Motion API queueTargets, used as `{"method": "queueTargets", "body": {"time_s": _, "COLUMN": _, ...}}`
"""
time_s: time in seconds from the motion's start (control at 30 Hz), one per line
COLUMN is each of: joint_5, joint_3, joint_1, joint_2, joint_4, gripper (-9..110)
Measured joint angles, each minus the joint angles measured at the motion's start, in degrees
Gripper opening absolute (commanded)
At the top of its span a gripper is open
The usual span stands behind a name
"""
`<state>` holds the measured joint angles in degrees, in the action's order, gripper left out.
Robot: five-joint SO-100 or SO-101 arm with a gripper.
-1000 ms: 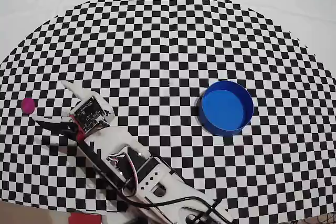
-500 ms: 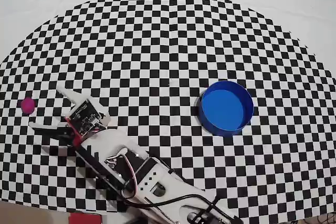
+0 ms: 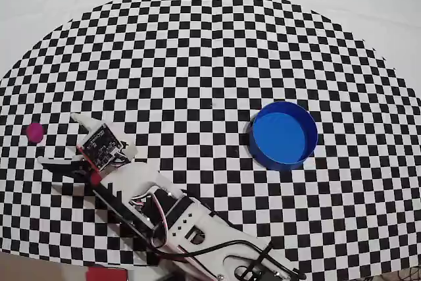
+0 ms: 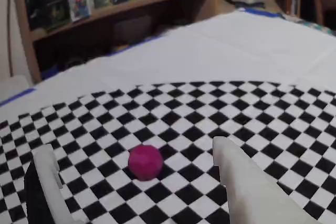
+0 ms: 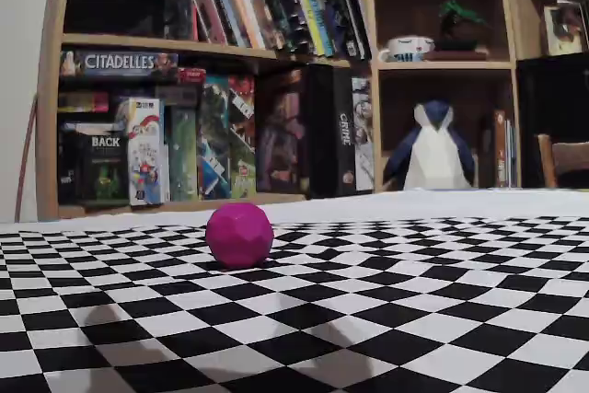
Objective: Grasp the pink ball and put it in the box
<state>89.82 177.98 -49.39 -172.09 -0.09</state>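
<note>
Lining up the approach: white and black two-finger jaws (image 3: pixel 60 141) stand spread wide and empty, pointing toward 9 o'clock in the overhead view. In the wrist view both fingers (image 4: pixel 239 174) frame the bottom edge with the target centred in the gap beyond them. That is likely deliberate, so a straight push forward brackets it.

Small matte magenta-pink ball (image 3: pixel 34 132) sits on the black-and-white checkered tabletop (image 3: pixel 197 51), near the jaws but not yet between them, out at the mat's 9 o'clock edge. Wrist view puts the ball (image 4: pixel 145 161) just ahead of the fingertips. Low fixed view shows it (image 5: pixel 239 236) resting free on the checker.

Round bright blue shallow tub, the box (image 3: pixel 283 134), sits well apart at 3 o'clock of the mat's centre, open side up and empty. Placing it means a long swing across the mat.

Judgement: pre-grasp stage, nothing held. Risk: the ball rolls if a fingertip nudges it before closing.

Far back: a wooden bookshelf (image 5: pixel 193 80) with games and books.
</note>
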Motion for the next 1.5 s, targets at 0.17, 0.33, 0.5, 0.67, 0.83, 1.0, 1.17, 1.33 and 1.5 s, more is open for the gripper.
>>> {"method": "queueTargets", "body": {"time_s": 0.17, "joint_5": 0.0, "joint_3": -0.44, "joint_1": 0.0, "joint_2": 2.81, "joint_4": 0.0, "gripper": 35}}
{"method": "queueTargets", "body": {"time_s": 0.33, "joint_5": 0.0, "joint_3": -2.81, "joint_1": -0.53, "joint_2": 7.29, "joint_4": 0.0, "gripper": 34}}
{"method": "queueTargets", "body": {"time_s": 0.5, "joint_5": 0.0, "joint_3": -4.22, "joint_1": -0.53, "joint_2": 10.11, "joint_4": -0.7, "gripper": 34}}
{"method": "queueTargets", "body": {"time_s": 0.67, "joint_5": 0.0, "joint_3": -5.89, "joint_1": -0.53, "joint_2": 13.71, "joint_4": -1.58, "gripper": 34}}
{"method": "queueTargets", "body": {"time_s": 0.83, "joint_5": 0.0, "joint_3": -8.0, "joint_1": -0.53, "joint_2": 18.19, "joint_4": -2.64, "gripper": 34}}
{"method": "queueTargets", "body": {"time_s": 1.0, "joint_5": 0.0, "joint_3": -10.2, "joint_1": -0.53, "joint_2": 22.15, "joint_4": -2.72, "gripper": 34}}
{"method": "queueTargets", "body": {"time_s": 1.17, "joint_5": 0.0, "joint_3": -12.04, "joint_1": -0.53, "joint_2": 25.84, "joint_4": -3.25, "gripper": 34}}
{"method": "queueTargets", "body": {"time_s": 1.33, "joint_5": 0.0, "joint_3": -13.45, "joint_1": -0.53, "joint_2": 29.88, "joint_4": -5.54, "gripper": 34}}
{"method": "queueTargets", "body": {"time_s": 1.5, "joint_5": 0.0, "joint_3": -14.85, "joint_1": -0.53, "joint_2": 34.1, "joint_4": -7.65, "gripper": 34}}
